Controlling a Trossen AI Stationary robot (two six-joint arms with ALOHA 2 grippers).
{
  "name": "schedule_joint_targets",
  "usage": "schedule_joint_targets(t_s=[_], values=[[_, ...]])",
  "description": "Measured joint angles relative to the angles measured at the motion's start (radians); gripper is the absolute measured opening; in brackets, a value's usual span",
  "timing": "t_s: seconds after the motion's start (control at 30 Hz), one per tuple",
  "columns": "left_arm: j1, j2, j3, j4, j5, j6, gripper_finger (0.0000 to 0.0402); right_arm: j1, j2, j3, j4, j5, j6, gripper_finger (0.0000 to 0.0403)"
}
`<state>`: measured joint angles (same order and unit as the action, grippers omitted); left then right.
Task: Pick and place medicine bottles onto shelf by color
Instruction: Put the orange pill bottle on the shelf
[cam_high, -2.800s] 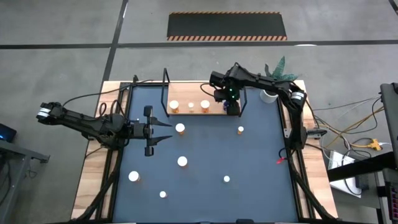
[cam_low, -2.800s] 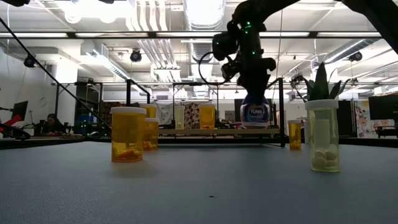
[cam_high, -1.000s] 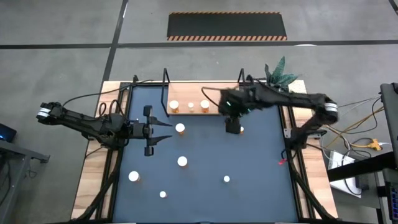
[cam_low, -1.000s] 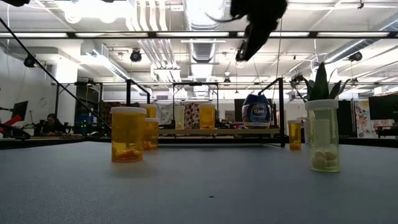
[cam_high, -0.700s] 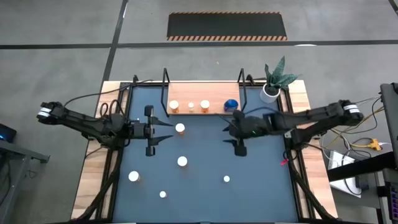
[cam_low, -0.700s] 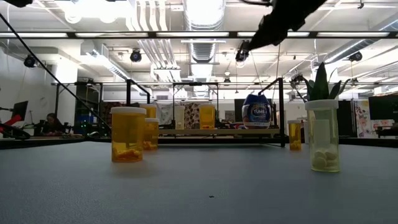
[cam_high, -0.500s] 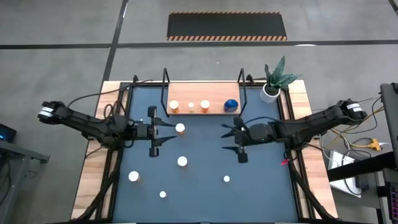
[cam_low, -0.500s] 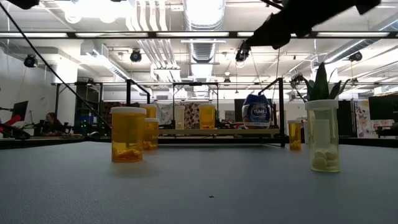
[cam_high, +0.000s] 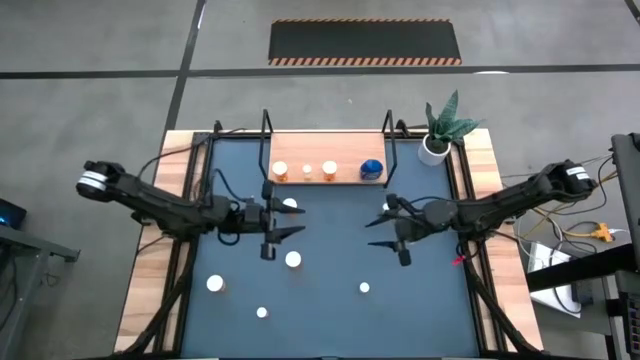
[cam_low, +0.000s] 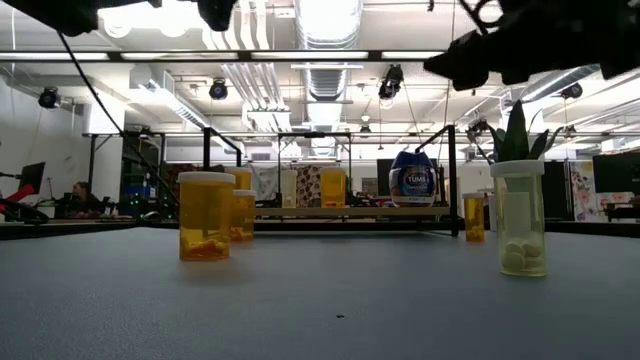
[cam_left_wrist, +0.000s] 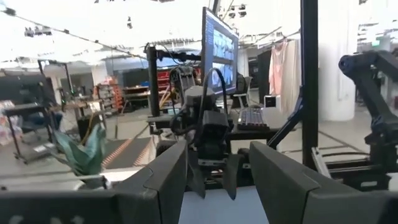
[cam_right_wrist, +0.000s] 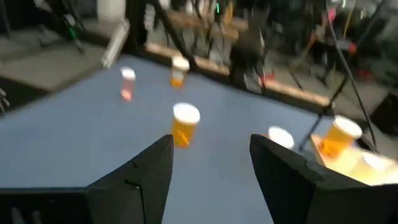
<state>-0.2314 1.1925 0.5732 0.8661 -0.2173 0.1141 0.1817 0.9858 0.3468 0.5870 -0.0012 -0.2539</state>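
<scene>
From above, the left claw (cam_high: 291, 222) hangs over the dark bench (cam_high: 330, 310) with its fingers spread wide and nothing between them. One orange bottle (cam_high: 290, 204) sits just beside one fingertip, and another orange bottle (cam_high: 293, 259) sits near the other fingertip. Neither bottle touches the claw.

The right claw (cam_high: 378, 233) is also spread wide and empty. It points toward the left claw, with bare bench between them. The shelf (cam_high: 328, 160) lies past both claws at the far edge of the bench. On it stand three orange bottles and the blue bottle (cam_high: 371, 168), which is the one closest to the right claw. Three more bottles sit well apart from both claws, toward the near edge.

The low view shows what the top view cannot: the bottles' clear orange sides, a big bottle (cam_low: 205, 216) with pills at its bottom, and a label on the blue bottle (cam_low: 411, 182). The claws there are only dark shapes overhead.

The right wrist view looks between its wide fingers (cam_right_wrist: 143, 172) at a nearby orange bottle (cam_right_wrist: 185, 124). The left wrist view shows the other arm facing it.
</scene>
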Motion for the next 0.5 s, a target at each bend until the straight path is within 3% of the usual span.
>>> schedule_joint_targets(t_s=[0.37,0.5], values=[[-0.003,0.164,0.109,0.005,0.0,-0.215,0.0157,-0.005,-0.012,-0.175,0.334,-0.051,-0.052,0.0202],[-0.008,0.167,0.153,-0.159,-0.065,-0.318,0.0157,-0.006,-0.011,-0.199,0.372,-0.051,-0.049,0.0202]])
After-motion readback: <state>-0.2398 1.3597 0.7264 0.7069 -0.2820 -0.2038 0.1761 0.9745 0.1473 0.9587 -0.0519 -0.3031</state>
